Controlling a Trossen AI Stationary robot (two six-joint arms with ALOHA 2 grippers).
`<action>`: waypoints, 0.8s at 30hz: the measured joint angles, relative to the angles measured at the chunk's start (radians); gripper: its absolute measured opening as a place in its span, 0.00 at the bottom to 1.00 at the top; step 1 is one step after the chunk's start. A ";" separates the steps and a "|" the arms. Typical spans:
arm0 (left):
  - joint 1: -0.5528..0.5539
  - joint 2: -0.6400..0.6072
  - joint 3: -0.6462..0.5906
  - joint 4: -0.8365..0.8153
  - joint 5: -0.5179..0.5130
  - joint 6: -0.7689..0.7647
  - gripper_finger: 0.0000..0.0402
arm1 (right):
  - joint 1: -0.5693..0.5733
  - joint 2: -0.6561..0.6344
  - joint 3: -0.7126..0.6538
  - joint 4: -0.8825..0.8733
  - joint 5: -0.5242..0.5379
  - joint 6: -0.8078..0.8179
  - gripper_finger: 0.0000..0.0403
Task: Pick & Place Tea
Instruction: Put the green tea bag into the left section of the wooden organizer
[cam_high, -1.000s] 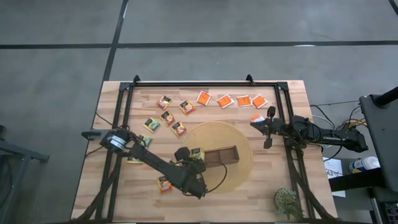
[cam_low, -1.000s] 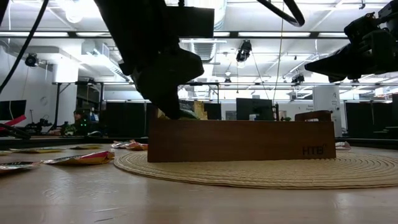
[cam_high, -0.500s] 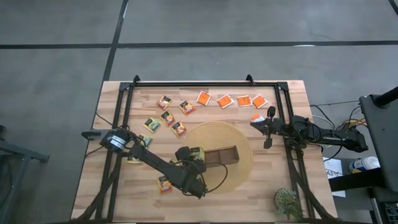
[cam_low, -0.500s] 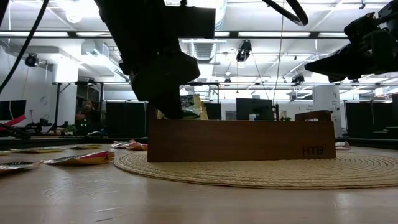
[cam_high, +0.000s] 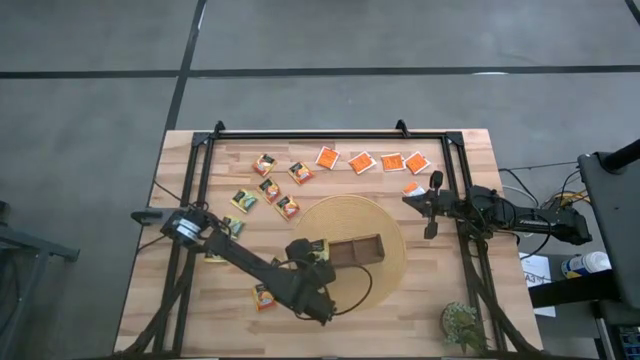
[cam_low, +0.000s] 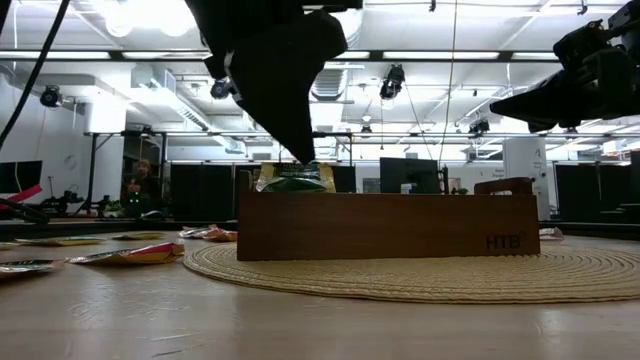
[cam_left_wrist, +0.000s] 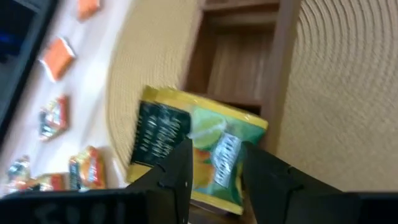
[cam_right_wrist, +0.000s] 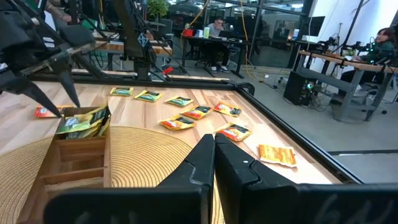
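We've got the left gripper (cam_left_wrist: 214, 168) hanging just above the wooden tray (cam_low: 385, 225) on the round woven mat (cam_high: 385, 225), fingers apart with nothing held. The green-and-yellow tea sachet (cam_left_wrist: 193, 152) sits in the tray's end compartment, poking over the wall. Right gripper (cam_right_wrist: 214, 155) waits off at the table's right side, fingers closed and empty.

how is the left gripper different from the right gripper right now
The left gripper is open, just above a green tea bag lying on the end compartment of the wooden tray. The right gripper is shut and empty, waiting off the mat near the table's right side. Both are dark and two-fingered.
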 joint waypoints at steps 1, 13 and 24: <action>-0.001 0.000 0.000 -0.004 -0.009 0.000 0.32 | 0.000 0.000 0.000 0.000 0.000 0.000 0.02; -0.026 0.000 0.000 -0.002 0.029 0.041 0.32 | 0.000 0.000 0.000 0.000 0.000 0.000 0.02; -0.028 -0.003 0.004 0.117 0.091 0.069 0.06 | 0.000 0.000 0.000 0.000 0.000 0.000 0.02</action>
